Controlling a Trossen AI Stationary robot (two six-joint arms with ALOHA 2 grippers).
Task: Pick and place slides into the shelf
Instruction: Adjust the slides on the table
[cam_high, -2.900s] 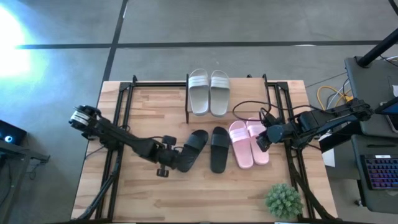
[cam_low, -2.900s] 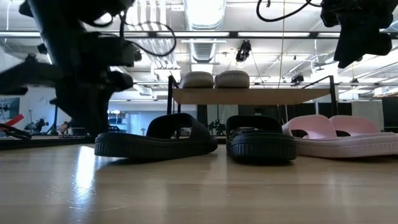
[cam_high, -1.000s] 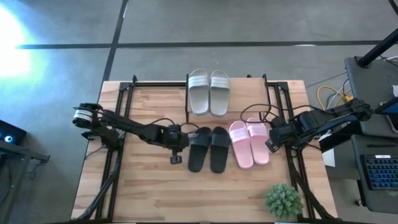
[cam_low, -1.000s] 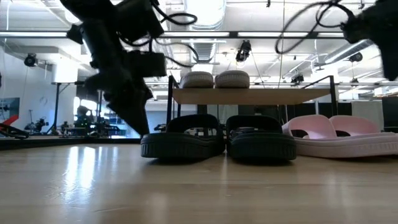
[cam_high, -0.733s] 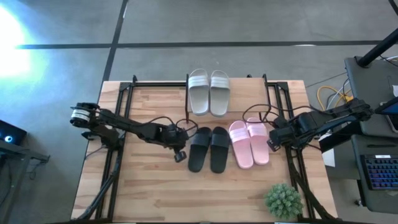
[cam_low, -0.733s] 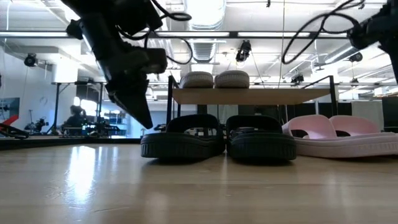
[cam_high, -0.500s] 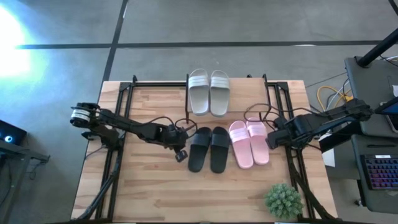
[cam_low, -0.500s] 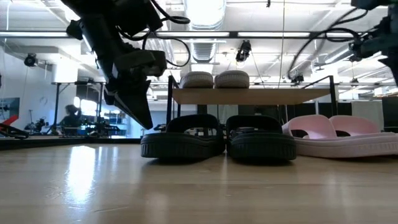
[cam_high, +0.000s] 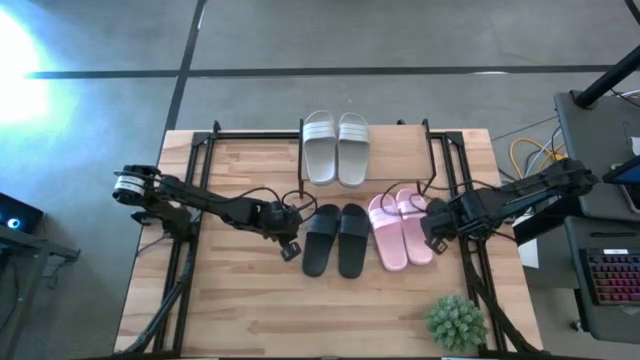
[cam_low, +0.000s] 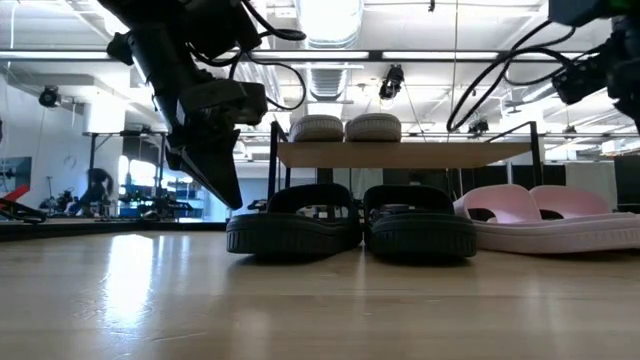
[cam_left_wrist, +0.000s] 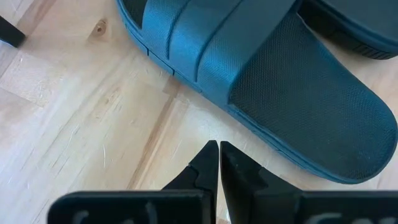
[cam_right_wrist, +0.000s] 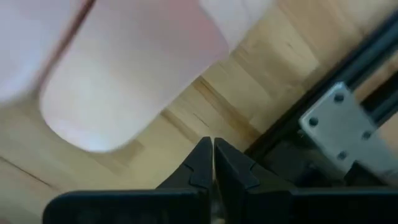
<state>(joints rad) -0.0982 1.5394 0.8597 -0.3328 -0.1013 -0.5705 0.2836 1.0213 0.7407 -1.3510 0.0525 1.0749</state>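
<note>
From the high view I see the shelf (cam_high: 430, 135) at the far middle of the table (cam_high: 230, 310), its black frame standing on the light wood. The pale grey pair (cam_high: 336, 148) sits side by side on the shelf board, at its left end; in the low view I see their ends (cam_low: 345, 127) poking over the board's near edge.

On the tabletop, nearer than the shelf, four slides lie in a row. The black pair (cam_high: 337, 239) is in the middle, the two touching or nearly so along their inner edges. The pink pair (cam_high: 400, 229) lies just to their right, angled slightly, also close together.

Left gripper (cam_high: 290, 247): hovering just left of the left black slide, beside its near half. In the left wrist view its fingers (cam_left_wrist: 205, 163) are pressed together with nothing between them, tips over bare wood, apart from the slide's edge (cam_left_wrist: 261, 118). The low view shows it pointing down, above the table.

Right gripper (cam_high: 432, 240): at the right side of the pink pair, near the table's right frame rail. In the right wrist view its fingers (cam_right_wrist: 200, 163) are pressed together and empty, with the rounded end of a pink slide (cam_right_wrist: 118, 81) just ahead; I cannot tell whether they touch.

A small green plant (cam_high: 457, 321) stands at the near right corner.
</note>
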